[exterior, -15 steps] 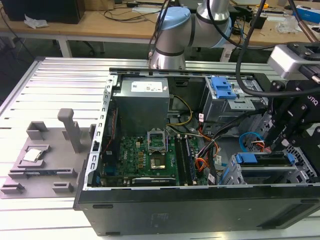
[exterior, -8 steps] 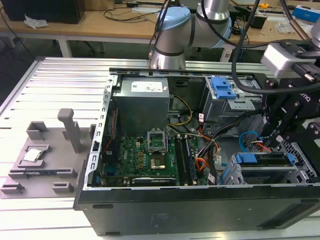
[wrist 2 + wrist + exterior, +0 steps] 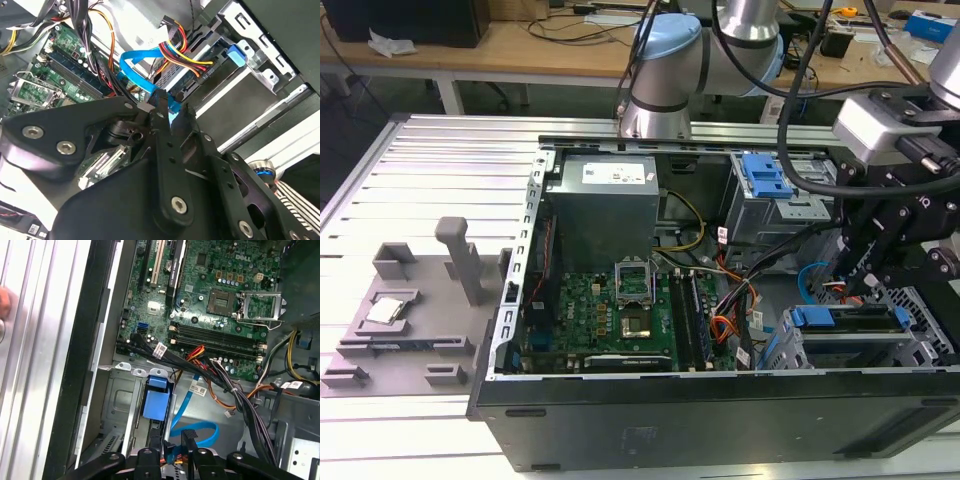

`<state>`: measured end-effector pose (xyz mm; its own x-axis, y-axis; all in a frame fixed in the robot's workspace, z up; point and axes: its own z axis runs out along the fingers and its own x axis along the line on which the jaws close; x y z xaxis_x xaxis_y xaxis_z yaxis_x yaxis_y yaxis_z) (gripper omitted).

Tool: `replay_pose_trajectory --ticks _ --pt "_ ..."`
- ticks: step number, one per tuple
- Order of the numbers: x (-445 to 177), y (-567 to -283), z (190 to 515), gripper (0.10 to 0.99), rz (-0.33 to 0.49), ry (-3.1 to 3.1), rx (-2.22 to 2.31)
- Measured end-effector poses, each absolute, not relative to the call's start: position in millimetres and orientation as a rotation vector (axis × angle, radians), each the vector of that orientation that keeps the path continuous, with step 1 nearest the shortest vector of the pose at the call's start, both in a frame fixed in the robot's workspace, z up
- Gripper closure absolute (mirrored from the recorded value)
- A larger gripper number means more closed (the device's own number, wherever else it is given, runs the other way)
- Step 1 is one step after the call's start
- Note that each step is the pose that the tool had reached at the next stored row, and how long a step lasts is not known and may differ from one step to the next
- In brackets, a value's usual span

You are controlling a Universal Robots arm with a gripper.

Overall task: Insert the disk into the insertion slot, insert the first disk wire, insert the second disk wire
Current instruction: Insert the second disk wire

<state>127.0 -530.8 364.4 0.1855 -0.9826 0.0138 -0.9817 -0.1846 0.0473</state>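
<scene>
Second wrist view: blue wire [image 3: 137, 75] between jaws

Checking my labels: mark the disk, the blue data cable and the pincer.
the disk [image 3: 850, 318], exterior view, on its blue carrier's front edge.
the blue data cable [image 3: 134, 67], second wrist view, on its flat looped stretch.
the pincer [image 3: 167, 106], second wrist view, between its fingertips.

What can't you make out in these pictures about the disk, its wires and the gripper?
- The disk: seated in the insertion slot in the exterior view; its far end is hidden by the arm.
- Blue wire: its end is hidden behind the gripper in the second wrist view, so seating is unclear.
- Multicoloured wire plug: whether fully seated is too small to tell.
</scene>
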Motion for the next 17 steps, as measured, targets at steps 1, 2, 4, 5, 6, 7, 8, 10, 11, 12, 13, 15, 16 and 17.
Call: replay_pose_trajectory --ticks 1,2,4,5,6,7,8,10,11,12,13,15,16,17 --pt "127 -531 364 0.776 -0.03 -1.976 2.383" --pt "127 -531 364 0.788 -0.03 -1.976 2.383" --pt "127 -531 364 0.922 -0.03 -1.976 2.383" --pt "127 -531 364 0.925 -0.03 -1.976 2.383" --pt "127 -531 364 0.925 -0.03 -1.976 2.383" --pt "127 -531 364 0.925 -0.03 -1.976 2.383" --pt "127 -531 364 0.925 -0.03 -1.976 2.383" --pt "127 -533 364 0.925 -0.03 -1.976 2.383" --pt "127 -539 364 0.925 -0.03 -1.976 2.383" --pt "127 -542 364 0.925 -0.03 -1.976 2.383" --pt "127 -545 364 0.925 -0.03 -1.976 2.383" --pt "127 -549 361 0.925 -0.031 -1.994 2.369" --pt "127 -549 360 0.925 -0.031 -2.006 2.359" --pt "127 -549 358 0.925 -0.032 -2.024 2.344"
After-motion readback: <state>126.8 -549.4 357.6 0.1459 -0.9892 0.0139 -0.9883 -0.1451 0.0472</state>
